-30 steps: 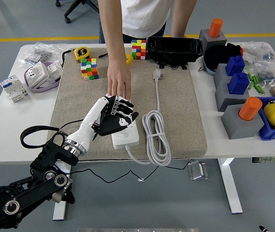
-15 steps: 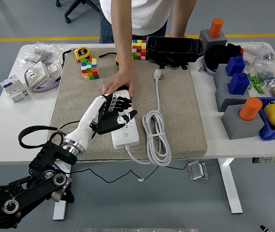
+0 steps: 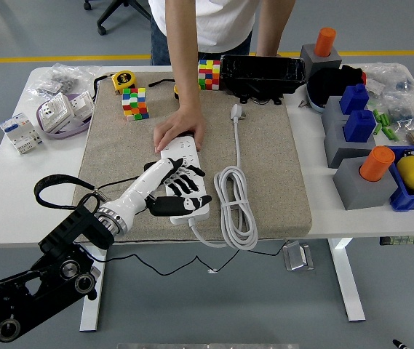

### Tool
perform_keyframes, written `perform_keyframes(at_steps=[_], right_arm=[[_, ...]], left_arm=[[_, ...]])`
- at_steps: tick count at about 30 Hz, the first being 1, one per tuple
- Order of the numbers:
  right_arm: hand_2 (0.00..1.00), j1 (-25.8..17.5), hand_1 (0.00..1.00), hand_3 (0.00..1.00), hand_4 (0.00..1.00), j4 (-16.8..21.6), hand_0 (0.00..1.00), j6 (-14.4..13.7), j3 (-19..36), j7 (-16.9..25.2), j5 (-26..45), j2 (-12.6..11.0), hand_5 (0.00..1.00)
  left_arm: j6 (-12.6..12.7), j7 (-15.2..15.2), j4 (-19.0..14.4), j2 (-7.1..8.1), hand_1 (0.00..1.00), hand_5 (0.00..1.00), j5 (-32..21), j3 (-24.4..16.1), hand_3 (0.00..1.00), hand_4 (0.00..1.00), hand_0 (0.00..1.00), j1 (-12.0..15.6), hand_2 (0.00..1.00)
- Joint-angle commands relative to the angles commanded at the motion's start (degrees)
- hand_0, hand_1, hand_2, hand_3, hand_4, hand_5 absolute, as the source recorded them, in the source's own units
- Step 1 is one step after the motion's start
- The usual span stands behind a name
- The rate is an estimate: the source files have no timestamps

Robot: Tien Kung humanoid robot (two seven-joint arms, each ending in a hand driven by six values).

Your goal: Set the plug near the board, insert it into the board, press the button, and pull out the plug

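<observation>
Left hand [image 3: 181, 190] partly curled over board [image 3: 187, 182], holding black plug, so insert it while person's hand [image 3: 179, 131] steadies board.

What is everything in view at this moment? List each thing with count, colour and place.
power strip: 1, white, on the mat, under both hands
plug: 1, white, loose on the mat, cable coiled nearby
mat: 1, beige, table centre
puzzle cubes: 2, multicoloured, far edge of the mat
tape measure: 1, yellow, far left
black box: 1, far centre
grey blocks: 4, with orange or blue tops, right side
table: 1, white
person's hand: pressed on the strip's far end
left hand: black and white, fingers partly curled over the strip, holding a black plug
Right hand: not visible.
</observation>
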Motion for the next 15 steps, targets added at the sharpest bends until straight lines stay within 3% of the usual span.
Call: perform_keyframes(at_steps=[3, 4, 9, 15], right_arm=[[0.650, -0.1, 0.638, 0.553, 0.947, 0.0, 0.607, 0.0, 0.2, 0.0, 0.0, 0.1, 0.486], [0.651, -0.1, 0.637, 0.553, 0.948, 0.0, 0.608, 0.0, 0.3, 0.0, -0.1, 0.1, 0.486], [0.651, -0.1, 0.637, 0.553, 0.948, 0.1, 0.608, 0.0, 0.6, 0.0, -0.1, 0.2, 0.486], [0.650, -0.1, 0.638, 0.553, 0.948, 0.1, 0.607, 0.0, 1.0, 0.0, -0.2, 0.3, 0.486]], left_arm=[[-3.6, 5.2, -1.2, 0.04, 0.083, 0.002, 4.1, 0.3, 0.785, 0.564, 0.109, 0.0, 0.184], [-5.0, 7.0, -1.5, 0.01, 0.057, 0.002, 5.1, 0.6, 0.862, 0.762, 0.071, 0.0, 0.141], [-8.5, 12.4, -1.2, -0.43, 0.057, 0.002, 6.9, 1.5, 0.862, 0.762, 0.071, 0.0, 0.141], [-9.8, 14.1, 0.0, -0.61, 0.063, 0.002, 7.0, 2.3, 0.859, 0.774, 0.067, -0.3, 0.147]])
